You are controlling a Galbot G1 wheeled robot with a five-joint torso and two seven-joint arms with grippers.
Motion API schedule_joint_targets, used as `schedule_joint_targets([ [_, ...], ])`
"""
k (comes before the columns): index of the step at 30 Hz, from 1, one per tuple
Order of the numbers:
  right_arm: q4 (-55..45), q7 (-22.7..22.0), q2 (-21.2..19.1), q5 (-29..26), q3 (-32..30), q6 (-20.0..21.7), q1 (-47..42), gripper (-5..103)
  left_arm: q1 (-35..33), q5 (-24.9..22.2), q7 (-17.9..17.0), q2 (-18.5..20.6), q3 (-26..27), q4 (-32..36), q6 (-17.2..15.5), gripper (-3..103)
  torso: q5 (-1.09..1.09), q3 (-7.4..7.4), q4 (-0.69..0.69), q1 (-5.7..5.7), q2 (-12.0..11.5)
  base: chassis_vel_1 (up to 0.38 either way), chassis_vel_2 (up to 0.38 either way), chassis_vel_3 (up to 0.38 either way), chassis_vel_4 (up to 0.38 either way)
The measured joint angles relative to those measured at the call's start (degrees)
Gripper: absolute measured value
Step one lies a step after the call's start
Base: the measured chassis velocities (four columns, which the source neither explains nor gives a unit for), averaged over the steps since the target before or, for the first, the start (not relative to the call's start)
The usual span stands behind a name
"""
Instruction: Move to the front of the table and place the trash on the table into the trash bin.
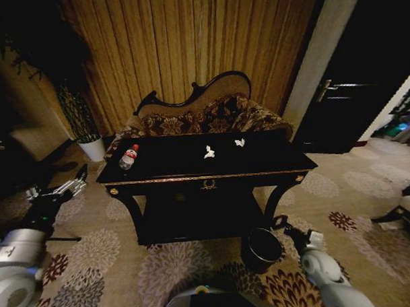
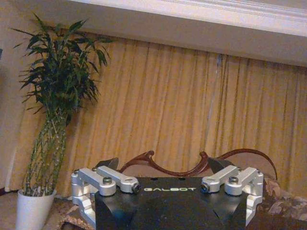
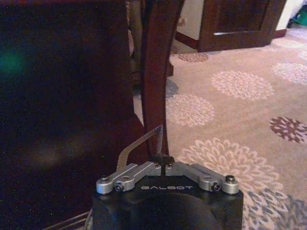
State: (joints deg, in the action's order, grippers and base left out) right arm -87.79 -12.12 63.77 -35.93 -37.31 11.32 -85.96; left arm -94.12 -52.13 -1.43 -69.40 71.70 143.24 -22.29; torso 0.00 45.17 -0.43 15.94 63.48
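The black table [image 1: 192, 169] with gold trim stands straight ahead. On its top lie the trash: a clear bottle with a red cap [image 1: 128, 157] at the left end and two white paper wads [image 1: 209, 152] [image 1: 240, 143] near the middle. The dark round trash bin [image 1: 261, 249] sits on the carpet in front of the table's right leg. My left gripper [image 1: 77, 183] hangs open, left of the table and well above its top, and its spread fingers [image 2: 111, 164] point at the curtain. My right gripper [image 1: 282, 224] is shut on the bin's handle, just right of the bin and close to the curved table leg [image 3: 156, 72].
A patterned sofa [image 1: 204, 118] stands behind the table against the gold curtains. A tall plant in a white pot [image 1: 92, 148] is at the back left. A dark door [image 1: 354, 87] is at the back right. Flowered carpet [image 1: 162, 269] lies open in front of the table.
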Motion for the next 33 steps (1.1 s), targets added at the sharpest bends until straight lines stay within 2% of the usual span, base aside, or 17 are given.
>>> schedule_joint_targets([
  [5,2.4,0.1,0.8,1.3,0.7,-0.5,2.7,0,0.2,1.0,0.0,-0.4,-1.5,0.0,-0.1,100,-0.01,0.00,0.04,0.00,0.0,0.000,0.000,0.000,0.000],
  [12,3.6,0.1,1.6,3.1,1.1,-0.5,3.9,0,0.7,2.6,0.9,0.1,-2.7,-0.9,0.8,100,-0.01,0.00,0.02,0.00,0.0,0.000,0.000,0.000,0.000],
  [18,4.4,2.0,2.0,5.4,1.1,-0.3,3.6,-1,0.8,3.2,1.6,0.0,-2.9,-1.5,1.4,100,-0.01,0.00,0.02,0.00,0.0,0.000,0.000,0.000,0.000],
  [21,4.5,2.6,2.8,5.9,0.8,-0.2,3.4,15,1.0,3.3,1.8,-0.1,-2.8,-1.4,1.5,100,-0.01,0.00,0.02,0.00,0.0,0.000,0.000,0.000,0.000],
  [22,4.5,2.6,2.8,5.9,0.8,-0.2,3.4,15,1.0,3.3,1.8,-0.1,-2.8,-1.4,1.5,100,-0.01,0.00,0.02,0.00,0.0,0.000,0.000,0.000,0.000],
  [24,4.4,2.5,3.4,5.9,0.9,-0.2,3.3,25,0.9,3.5,2.1,0.1,-2.7,-0.8,1.5,100,-0.01,0.00,0.02,0.00,0.0,0.000,0.000,0.000,0.000],
  [25,4.4,2.5,3.4,5.9,0.9,-0.2,3.3,25,0.9,3.5,2.1,0.1,-2.7,-0.8,1.5,100,-0.01,0.00,0.02,0.00,0.0,0.000,0.000,0.000,0.000],
  [27,4.4,2.4,3.6,6.0,0.9,-0.2,3.3,37,1.0,3.6,2.2,0.4,-2.6,-0.4,1.5,100,0.00,0.00,0.02,0.00,0.0,0.000,0.000,0.000,0.000],
  [29,4.2,2.3,3.6,6.0,0.9,-0.2,3.3,37,1.1,3.6,2.2,0.6,-2.6,-0.3,1.5,100,0.00,0.00,0.02,0.00,0.0,0.000,0.000,0.000,0.000],
  [30,3.6,2.3,3.6,5.8,0.8,-0.2,3.2,47,1.4,3.6,2.2,0.8,-2.7,-0.2,1.5,100,0.00,0.00,0.02,0.00,0.0,0.000,0.000,0.000,0.000],
  [31,3.2,2.3,3.5,5.5,0.7,-0.2,3.1,47,1.4,3.6,2.2,0.8,-2.7,-0.2,1.5,100,0.00,0.00,0.02,0.00,0.0,0.000,0.000,0.000,0.000],
  [33,1.6,2.3,3.2,4.9,0.5,-0.2,2.3,58,1.4,3.6,2.2,0.8,-2.9,-0.5,1.5,100,-0.01,0.00,0.02,0.00,0.0,0.000,0.000,0.000,0.000],
])
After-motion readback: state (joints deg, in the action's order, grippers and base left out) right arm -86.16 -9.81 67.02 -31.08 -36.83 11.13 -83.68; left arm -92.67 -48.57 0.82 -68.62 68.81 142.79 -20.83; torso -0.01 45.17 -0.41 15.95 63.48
